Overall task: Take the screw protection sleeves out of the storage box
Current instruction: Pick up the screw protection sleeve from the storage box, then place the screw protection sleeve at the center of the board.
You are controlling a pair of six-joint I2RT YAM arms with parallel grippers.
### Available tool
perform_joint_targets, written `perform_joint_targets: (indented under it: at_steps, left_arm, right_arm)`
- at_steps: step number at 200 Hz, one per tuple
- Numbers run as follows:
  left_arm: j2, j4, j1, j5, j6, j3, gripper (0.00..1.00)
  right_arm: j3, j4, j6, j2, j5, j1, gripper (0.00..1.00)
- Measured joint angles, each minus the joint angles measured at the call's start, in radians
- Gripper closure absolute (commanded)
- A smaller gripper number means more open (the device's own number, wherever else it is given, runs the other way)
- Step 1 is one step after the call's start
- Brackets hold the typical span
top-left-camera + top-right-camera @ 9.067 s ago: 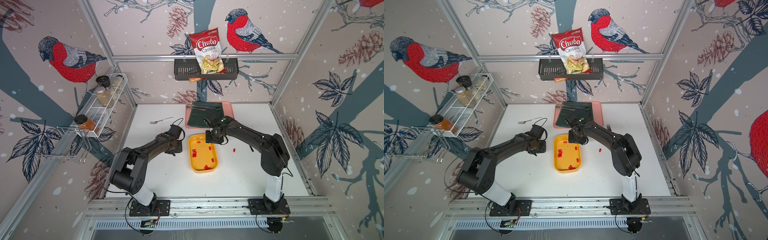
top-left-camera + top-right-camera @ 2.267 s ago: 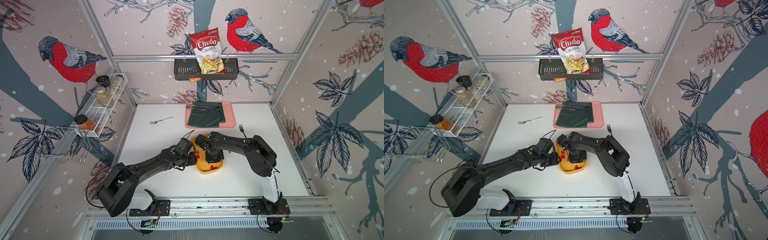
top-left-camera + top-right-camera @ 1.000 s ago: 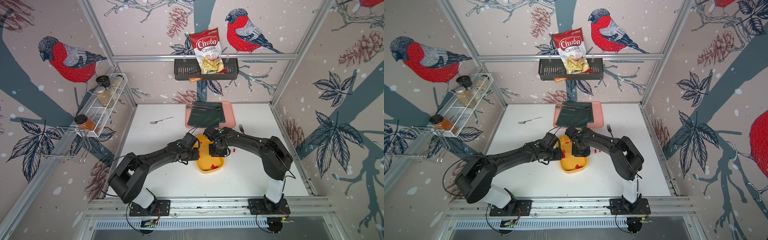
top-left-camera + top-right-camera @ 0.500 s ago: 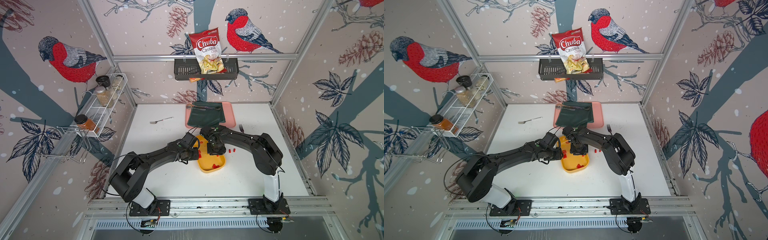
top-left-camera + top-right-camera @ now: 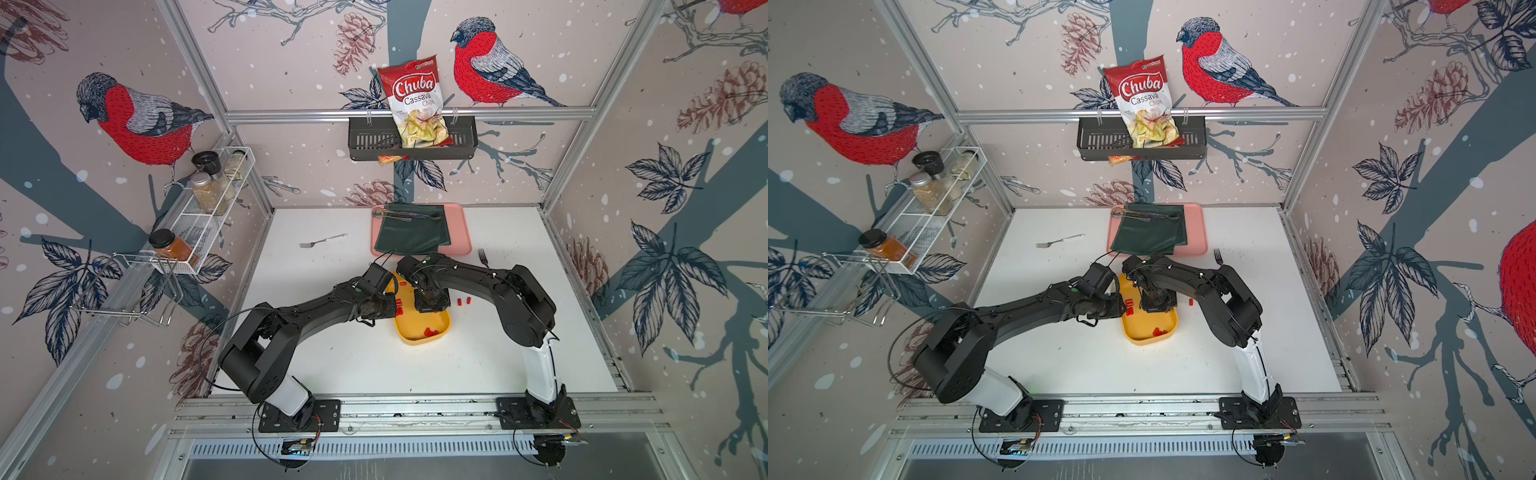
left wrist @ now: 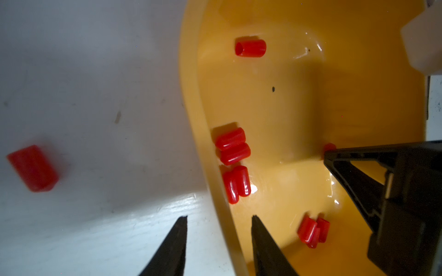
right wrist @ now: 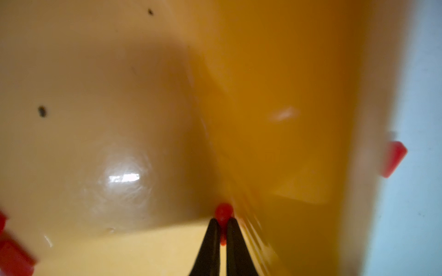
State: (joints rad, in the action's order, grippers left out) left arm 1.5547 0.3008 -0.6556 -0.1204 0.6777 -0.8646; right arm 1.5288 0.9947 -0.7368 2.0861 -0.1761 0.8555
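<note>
The yellow storage box (image 5: 440,332) (image 5: 1169,328) lies mid-table. My left gripper (image 6: 218,217) (image 5: 388,305) straddles its left wall (image 6: 191,95), one finger outside and one inside, part open around the wall. Several red screw protection sleeves (image 6: 233,145) lie along that wall, and more (image 5: 430,331) lie at the near end. My right gripper (image 7: 222,221) reaches down inside the box by the right wall, shut on one sleeve (image 7: 223,211). Two sleeves (image 5: 464,301) lie on the table right of the box. Another sleeve (image 6: 33,167) lies on the table to its left.
A pink tray (image 5: 461,232) with a green cloth sits behind the box. A silver fork (image 5: 323,241) lies at the back left, a black fork (image 5: 483,257) by my right arm. A black wall basket (image 5: 370,141) and a spice rack (image 5: 208,208) hang on the walls.
My right gripper has come down inside the box and closed on a sleeve. The left gripper and the box have moved a little to the right.
</note>
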Motion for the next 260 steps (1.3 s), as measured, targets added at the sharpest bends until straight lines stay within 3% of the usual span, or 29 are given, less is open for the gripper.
perform_joint_targets:
  at_steps: [54, 97, 119, 166, 196, 260]
  left_arm:
    - [0.008, 0.015, 0.029, 0.016, -0.026, -0.014, 0.56]
    - [0.026, 0.043, 0.051, 0.021, -0.082, -0.056, 0.56]
    - [0.034, 0.059, 0.051, 0.024, -0.109, -0.095, 0.55]
    - [0.026, 0.066, 0.051, 0.01, -0.126, -0.121, 0.5]
    - [-0.013, 0.072, 0.051, -0.008, -0.122, -0.121, 0.48]
    - [-0.095, 0.078, 0.051, -0.013, -0.1, -0.094, 0.46]
  right_arm:
    - [0.026, 0.003, 0.001, -0.035, -0.001, 0.016, 1.0]
    - [-0.016, -0.042, -0.007, -0.217, 0.042, 0.003, 1.0]
    - [-0.134, -0.074, -0.021, -0.349, 0.064, -0.072, 1.0]
    - [-0.451, -0.159, 0.029, -0.529, 0.083, -0.343, 1.0]
    - [-0.521, -0.238, 0.085, -0.518, 0.109, -0.422, 1.0]
    - [-0.498, -0.37, 0.159, -0.401, 0.144, -0.457, 1.0]
